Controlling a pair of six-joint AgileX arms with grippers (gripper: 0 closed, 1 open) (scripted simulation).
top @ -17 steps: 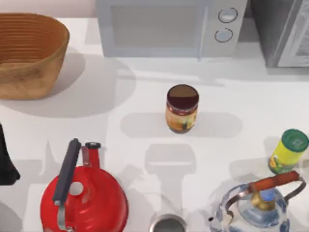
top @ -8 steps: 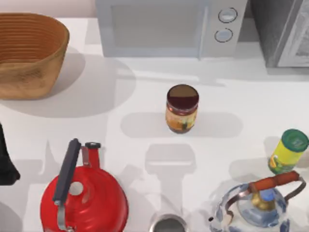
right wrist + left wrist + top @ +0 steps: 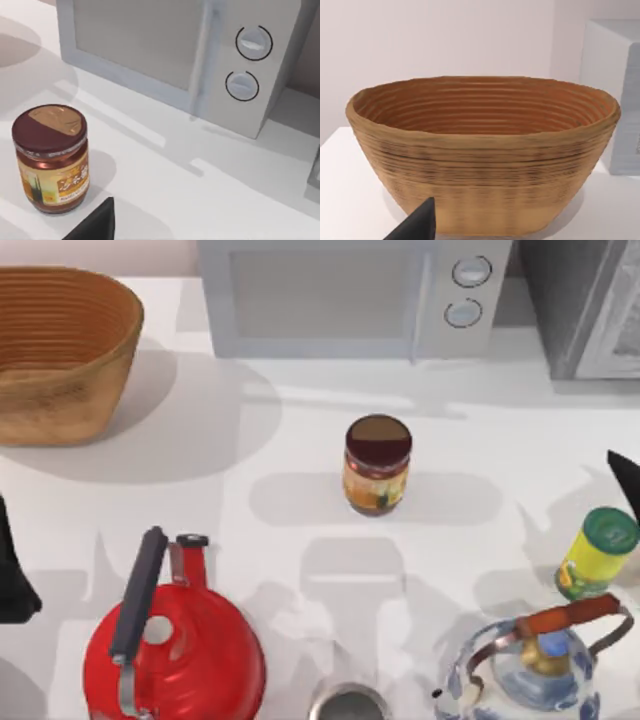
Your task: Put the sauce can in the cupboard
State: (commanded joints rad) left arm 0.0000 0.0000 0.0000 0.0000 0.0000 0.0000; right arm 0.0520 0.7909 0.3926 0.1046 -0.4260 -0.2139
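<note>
Sauce can (image 3: 377, 464), one only, stands upright mid-table (image 3: 300, 440), well apart to the left of my right hand (image 3: 625, 480); its grip I cannot tell. One cupboard (image 3: 585, 300) beyond.

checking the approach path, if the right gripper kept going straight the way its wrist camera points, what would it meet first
Most likely the sauce can, standing upright on the table just ahead of the right gripper. The microwave stands farther back. Depth is hard to judge, so it may pass beside the can.
</note>
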